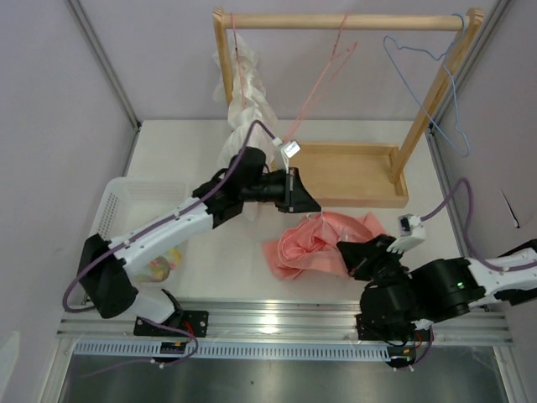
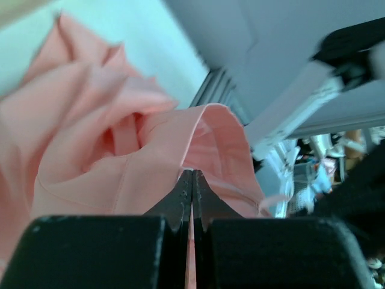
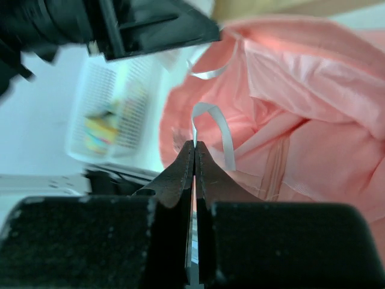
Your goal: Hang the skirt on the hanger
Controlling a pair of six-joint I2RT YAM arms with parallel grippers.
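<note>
From above, the job is only partly done. The skirt (image 1: 323,243) is held up in a crumpled bunch above the tabletop (image 1: 168,151). The hanger (image 1: 323,80) hangs on the wooden rail (image 1: 394,23), well apart from the skirt and with nothing on it. The left fingers (image 1: 304,200) sit at the top edge of the bunch. The right fingers (image 1: 357,252) sit at its right side. I think the skirt has yet to be opened up and put onto the hanger.

In the left wrist view, the left fingers (image 2: 183,198) are pressed together. They pinch a folded edge of the skirt (image 2: 90,120) right at their tips. The rest of the cloth bunches up beyond them.

In the right wrist view, the right fingers (image 3: 180,174) are pressed together too. They pinch a thin white loop (image 3: 216,123) that belongs to the skirt (image 3: 313,108). The pink cloth spreads out beyond and to the right of the tips.
</note>
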